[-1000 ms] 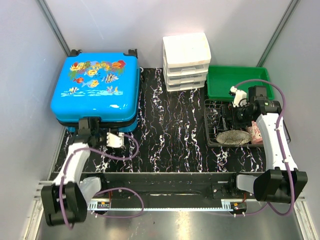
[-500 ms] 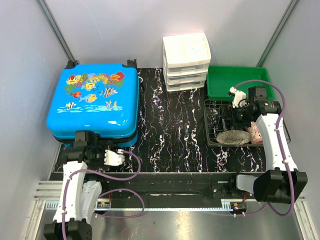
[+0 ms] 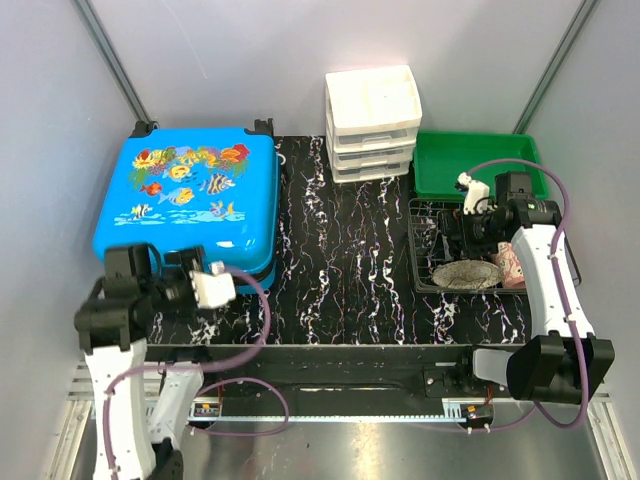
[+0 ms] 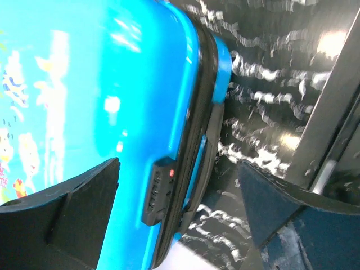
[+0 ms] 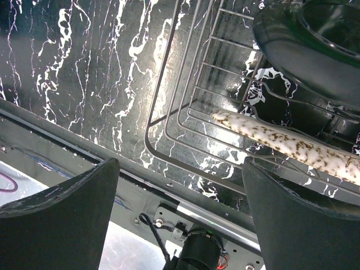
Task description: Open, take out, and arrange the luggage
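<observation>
Closed blue luggage (image 3: 185, 200) flat at far left of counter (image 3: 340, 260), left gripper (image 4: 177, 174) wide apart, empty, at its near edge, right gripper (image 5: 180, 166) wide apart above wire rack (image 5: 185, 112).

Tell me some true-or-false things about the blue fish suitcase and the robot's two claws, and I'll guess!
1. The luggage is shut and lies flat with its fish picture facing up. True.
2. The left gripper is squeezing the luggage. False: its jaws stand open and hold nothing, near the luggage's front edge.
3. The green tray sits to the right of the white drawers. True.
4. The right gripper is carrying a toy car. False: it is open and empty, above the wire rack.
</observation>
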Action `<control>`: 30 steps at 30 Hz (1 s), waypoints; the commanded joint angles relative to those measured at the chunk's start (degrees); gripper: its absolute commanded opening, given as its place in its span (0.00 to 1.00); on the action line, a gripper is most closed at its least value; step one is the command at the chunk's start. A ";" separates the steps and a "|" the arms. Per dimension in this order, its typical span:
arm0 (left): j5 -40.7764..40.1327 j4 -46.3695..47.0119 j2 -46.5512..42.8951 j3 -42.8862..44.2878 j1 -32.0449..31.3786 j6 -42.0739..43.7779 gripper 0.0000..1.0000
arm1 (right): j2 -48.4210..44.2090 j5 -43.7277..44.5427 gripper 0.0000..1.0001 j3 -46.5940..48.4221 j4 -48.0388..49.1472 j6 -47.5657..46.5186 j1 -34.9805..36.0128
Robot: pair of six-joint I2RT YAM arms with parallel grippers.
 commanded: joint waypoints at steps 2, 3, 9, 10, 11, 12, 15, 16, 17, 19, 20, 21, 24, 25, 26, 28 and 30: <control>7.64 2.85 19.76 21.79 0.04 -36.32 0.91 | 1.61 -2.15 1.00 3.23 3.18 2.36 -0.04; 4.76 6.09 22.93 24.63 0.04 -44.63 0.91 | 2.31 -2.15 1.00 4.02 3.79 2.80 0.14; -9.04 18.22 44.20 43.18 1.88 -62.62 0.99 | 3.37 -2.85 1.00 5.96 8.89 4.48 2.07; -9.42 19.38 46.67 47.99 3.98 -63.78 0.99 | 3.64 -2.94 1.00 6.05 9.33 4.48 3.03; -9.16 20.35 52.09 50.82 5.39 -65.44 0.99 | 3.81 -3.03 1.00 6.14 10.03 4.57 3.48; -8.37 21.92 54.75 53.72 6.80 -69.55 0.99 | 4.16 -3.12 1.00 6.05 10.39 4.48 3.92; -7.57 22.29 66.09 66.90 11.81 -76.68 0.99 | 3.99 -3.38 1.00 5.61 11.88 4.22 5.93; -7.92 22.46 68.90 71.98 13.56 -78.10 0.99 | 3.82 -3.73 1.00 5.35 12.50 4.22 6.12; -8.71 23.08 70.85 73.51 14.36 -79.51 0.99 | 3.47 -3.99 1.00 4.65 13.81 4.39 6.64; -8.99 26.85 74.81 73.79 16.81 -82.42 0.99 | 2.24 -4.87 1.00 3.86 15.22 4.48 6.99; -8.55 28.25 75.60 73.35 17.61 -82.86 0.99 | 1.89 -5.05 1.00 2.72 16.97 4.74 7.00; -9.67 30.70 77.53 73.00 18.23 -84.08 0.99 | 1.10 -5.31 1.00 2.10 17.85 4.83 7.26; -9.95 33.26 80.09 72.65 19.99 -84.09 0.99 | -0.31 -5.93 1.00 -0.19 21.11 4.83 8.05; -9.86 33.89 81.40 71.95 20.52 -84.09 0.99 | -0.66 -6.54 1.00 -0.63 21.90 4.66 8.14; -10.03 34.41 81.93 71.60 20.78 -84.09 0.99 | -0.93 -6.89 1.00 -1.50 23.21 4.39 8.23; -9.69 36.17 83.34 70.37 21.31 -86.46 0.99 | -1.63 -8.03 1.00 -2.12 24.80 4.04 8.40; -8.98 37.14 84.39 69.84 21.49 -86.91 0.99 | -1.81 -8.74 1.00 -2.48 25.42 3.69 8.66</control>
